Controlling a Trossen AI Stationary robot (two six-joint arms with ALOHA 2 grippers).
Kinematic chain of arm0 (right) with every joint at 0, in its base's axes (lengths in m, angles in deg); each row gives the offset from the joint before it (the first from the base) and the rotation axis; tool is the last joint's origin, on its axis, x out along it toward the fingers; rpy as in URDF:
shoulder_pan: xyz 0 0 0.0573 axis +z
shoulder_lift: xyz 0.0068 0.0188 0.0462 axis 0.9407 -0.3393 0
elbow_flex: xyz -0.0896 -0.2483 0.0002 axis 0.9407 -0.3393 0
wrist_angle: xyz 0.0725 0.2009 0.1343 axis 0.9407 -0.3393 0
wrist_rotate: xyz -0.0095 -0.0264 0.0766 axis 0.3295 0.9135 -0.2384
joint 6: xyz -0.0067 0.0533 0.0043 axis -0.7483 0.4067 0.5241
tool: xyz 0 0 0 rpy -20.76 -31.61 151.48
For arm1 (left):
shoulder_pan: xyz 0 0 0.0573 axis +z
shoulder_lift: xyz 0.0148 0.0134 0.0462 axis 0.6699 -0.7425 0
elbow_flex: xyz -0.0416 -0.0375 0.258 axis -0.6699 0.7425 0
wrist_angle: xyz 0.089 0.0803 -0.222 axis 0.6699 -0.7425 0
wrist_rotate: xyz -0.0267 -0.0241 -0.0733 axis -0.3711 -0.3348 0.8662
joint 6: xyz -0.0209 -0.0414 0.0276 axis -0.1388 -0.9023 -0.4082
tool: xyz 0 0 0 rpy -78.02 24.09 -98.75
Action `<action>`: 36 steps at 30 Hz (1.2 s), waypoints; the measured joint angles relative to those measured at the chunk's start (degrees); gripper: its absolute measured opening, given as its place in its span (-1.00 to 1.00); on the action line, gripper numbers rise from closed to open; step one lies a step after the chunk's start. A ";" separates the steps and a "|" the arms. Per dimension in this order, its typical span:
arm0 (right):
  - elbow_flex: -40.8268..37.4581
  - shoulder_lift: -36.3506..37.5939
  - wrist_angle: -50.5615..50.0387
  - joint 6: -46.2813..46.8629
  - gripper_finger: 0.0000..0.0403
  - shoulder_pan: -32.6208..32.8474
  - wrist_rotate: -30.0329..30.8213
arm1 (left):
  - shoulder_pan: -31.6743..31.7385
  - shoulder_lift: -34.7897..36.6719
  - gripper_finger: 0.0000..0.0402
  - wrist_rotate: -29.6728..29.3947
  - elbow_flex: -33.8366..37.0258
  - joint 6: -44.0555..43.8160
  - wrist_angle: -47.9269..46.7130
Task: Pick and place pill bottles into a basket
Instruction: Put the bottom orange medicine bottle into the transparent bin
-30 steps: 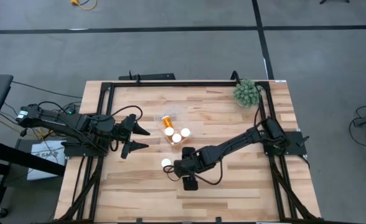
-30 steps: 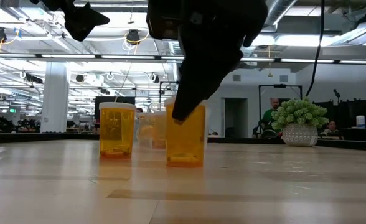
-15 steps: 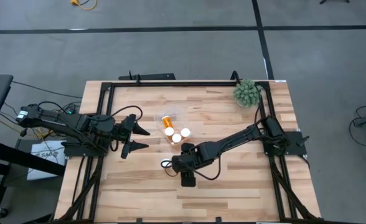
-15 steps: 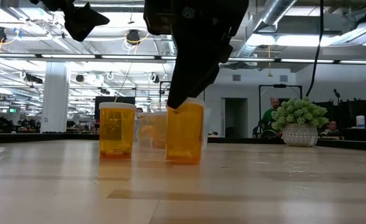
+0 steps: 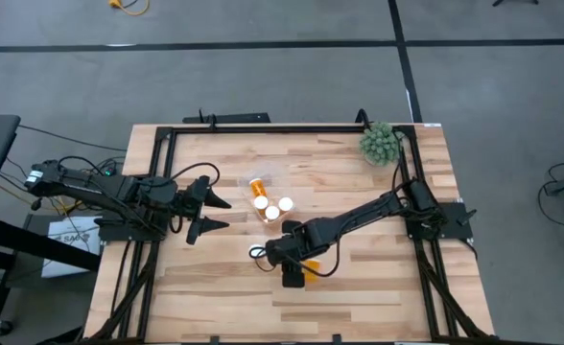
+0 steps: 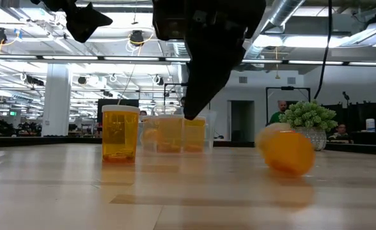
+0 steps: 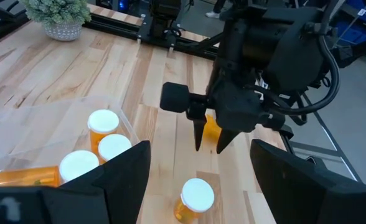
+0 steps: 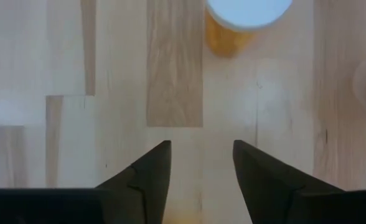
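Note:
My right gripper [image 7: 209, 144] points down at the table's middle. Its fingers stand a narrow gap apart, with only bare wood between them [image 8: 201, 149]. A pill bottle [image 6: 287, 151] lies on its side on the table, to the right of and nearer than the fingers, also seen under the arm [image 5: 310, 267]. Another pill bottle [image 5: 256, 252] stands upright just left of the gripper. The clear basket [image 7: 52, 115] holds four bottles, three upright and one lying. My left gripper [image 5: 220, 213] hovers open, left of the basket.
A green plant ball in a pot [image 5: 380, 142] sits at the far right corner. Black frame rails [image 5: 263, 127] run along the table's edges. Bare wood lies along the near half of the table.
The pill bottle that stood upright between my right gripper's fingers has slipped out of them. It has tipped onto its side and gone toward the table's right and near edge. The other standing bottle and the basket have stayed in place.

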 joint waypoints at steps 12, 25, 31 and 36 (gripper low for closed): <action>4.93 0.00 -20.35 6.31 0.11 -0.33 0.17 | 0.00 -0.02 0.32 0.00 0.00 -0.04 0.04; 3.48 9.13 -38.61 36.32 0.44 8.49 4.11 | 0.00 0.00 0.32 0.00 0.00 -0.10 0.04; -5.75 14.83 -25.51 71.92 0.44 13.86 7.25 | 0.00 -0.02 0.32 -0.02 0.00 -1.55 0.04; -8.09 14.32 -17.27 92.05 0.44 16.86 9.31 | -0.02 0.00 0.32 -0.02 0.00 -1.62 0.04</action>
